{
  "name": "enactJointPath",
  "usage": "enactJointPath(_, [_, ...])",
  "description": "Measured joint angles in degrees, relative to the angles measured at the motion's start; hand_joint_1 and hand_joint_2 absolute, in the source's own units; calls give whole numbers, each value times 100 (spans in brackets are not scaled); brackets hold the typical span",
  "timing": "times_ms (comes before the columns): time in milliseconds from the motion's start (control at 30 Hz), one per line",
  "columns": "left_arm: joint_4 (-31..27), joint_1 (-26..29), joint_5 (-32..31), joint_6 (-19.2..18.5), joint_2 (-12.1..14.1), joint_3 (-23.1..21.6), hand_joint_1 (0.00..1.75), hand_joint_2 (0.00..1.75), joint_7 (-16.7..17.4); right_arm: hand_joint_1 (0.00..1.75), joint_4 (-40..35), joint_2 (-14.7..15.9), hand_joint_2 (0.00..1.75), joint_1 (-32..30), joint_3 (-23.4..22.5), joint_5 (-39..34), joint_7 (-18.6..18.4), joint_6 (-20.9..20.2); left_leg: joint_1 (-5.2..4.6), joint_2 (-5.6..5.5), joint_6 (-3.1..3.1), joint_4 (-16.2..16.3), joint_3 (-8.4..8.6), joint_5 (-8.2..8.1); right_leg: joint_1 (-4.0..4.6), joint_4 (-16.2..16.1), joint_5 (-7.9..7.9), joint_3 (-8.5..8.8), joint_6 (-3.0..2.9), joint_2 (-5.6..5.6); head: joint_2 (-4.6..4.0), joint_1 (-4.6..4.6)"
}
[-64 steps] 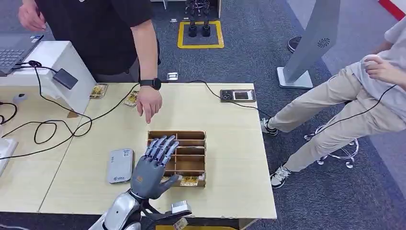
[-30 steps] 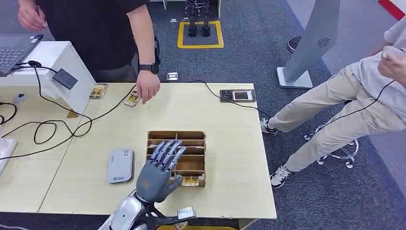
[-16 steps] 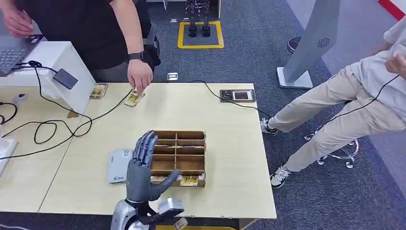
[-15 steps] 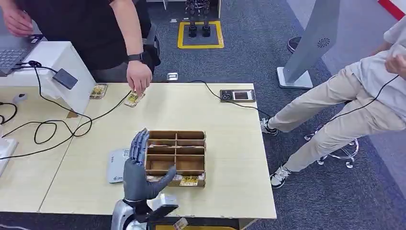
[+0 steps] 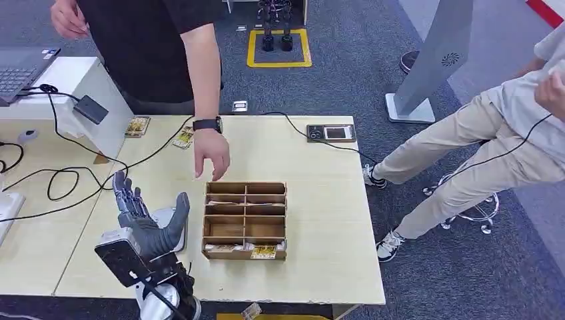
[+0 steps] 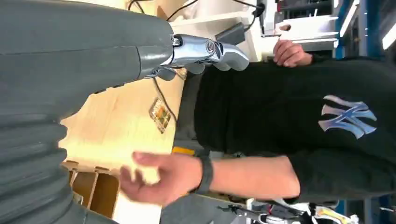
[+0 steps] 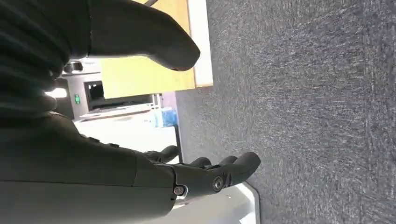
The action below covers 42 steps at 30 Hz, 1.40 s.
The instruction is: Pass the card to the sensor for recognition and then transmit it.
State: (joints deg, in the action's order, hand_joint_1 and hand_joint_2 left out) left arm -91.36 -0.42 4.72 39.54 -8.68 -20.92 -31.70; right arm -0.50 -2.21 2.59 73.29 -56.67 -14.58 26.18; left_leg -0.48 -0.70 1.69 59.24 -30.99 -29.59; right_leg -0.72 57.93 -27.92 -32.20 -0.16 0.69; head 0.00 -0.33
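Observation:
My left hand (image 5: 143, 220) stands upright with its fingers spread, holding nothing, over the flat grey reader (image 5: 165, 215), which it mostly hides. Just to its right sits the wooden compartment box (image 5: 245, 189), with cards (image 5: 264, 251) lying in its front row. In the left wrist view, my left hand (image 6: 93, 51) reaches out above the table, a loose card (image 6: 160, 115) lies beyond it, and the box (image 6: 95, 189) is beside it. My right hand (image 7: 116, 154) hangs over the carpet, fingers (image 7: 219, 175) apart and empty.
A person in black stands at the far edge, one hand (image 5: 212, 153) hovering just behind the box. Two cards (image 5: 136, 126) (image 5: 183, 138) lie at the far left edge. A dark screen reader (image 5: 331, 133) sits far right, cables (image 5: 66, 180) trail left, and a seated person (image 5: 506, 133) is at the right.
My left hand swung left from above the box to above the grey reader and turned upright. The person's hand came back from the far card toward the box.

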Motion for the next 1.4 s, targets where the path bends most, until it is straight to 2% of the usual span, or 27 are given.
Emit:
enactJointPath(67, [-33,4,-4,-169,39,-4,0,175,-118,0,2,0,175,0,44,4,20,-50,0,0,0,0,0,0,0,0,0,0,0,0,0,0])
enactJointPath(300, [-203,105,29,-1304,197,-100,0,175,-238,0,33,0,175,-1,166,-17,92,-164,0,0,0,0,1,0,0,0,0,0,0,0,0,0])
enactJointPath(367, [-251,134,20,-1473,240,-129,0,175,-271,0,39,0,175,-1,186,-30,118,-177,0,0,0,0,1,0,1,0,0,0,0,-1,0,0])
enactJointPath(500, [-299,173,20,-1576,299,-177,0,175,-295,0,57,0,175,-1,201,-33,118,-177,1,0,0,0,1,0,1,0,0,0,0,-1,0,-2])
enactJointPath(533, [-313,183,31,-1710,321,-181,0,175,-308,0,61,2,175,-1,203,-33,122,-188,1,0,0,0,1,0,1,0,0,0,0,-1,0,0])
enactJointPath(600, [-334,211,53,-2174,374,-190,0,175,-306,0,68,2,175,-1,214,-37,153,-225,1,0,0,0,1,0,1,0,0,0,0,-1,0,-2])
enactJointPath(633, [-343,257,-51,-2777,444,-197,0,175,-295,0,77,13,175,0,236,-55,203,-286,1,1,0,-1,0,0,1,1,0,0,0,0,0,0])
enactJointPath(700, [-343,345,-312,-3419,549,-197,0,175,-314,0,81,28,175,-2,260,-98,240,-328,1,2,0,-1,0,0,1,1,0,0,0,2,0,0])
enactJointPath(800, [-332,486,-542,-3838,710,-195,0,175,-400,0,85,57,175,-3,317,-144,280,-376,1,1,0,-1,0,0,1,0,-1,-1,0,1,0,0])
enactJointPath(1000, [-326,578,-616,-3901,846,-195,0,175,-415,0,92,85,175,-2,341,-153,282,-376,1,0,0,-1,-1,0,1,0,0,-1,0,-1,0,0])
enactJointPath(1133, [-295,606,-1082,-3860,944,-195,0,175,-411,0,94,101,175,-1,352,-168,286,-391,1,0,0,-1,0,0,1,0,0,0,0,-1,0,0])
enactJointPath(1267, [-124,617,-1662,-3593,1064,-195,0,175,-369,0,94,127,175,0,404,-225,291,-393,1,0,0,-1,0,0,1,0,0,0,0,0,0,0])
enactJointPath(1400, [178,616,-2329,-3037,1206,-195,0,175,-148,0,94,153,175,1,468,-284,271,-396,1,0,0,-1,1,0,1,0,0,-1,0,0,0,0])
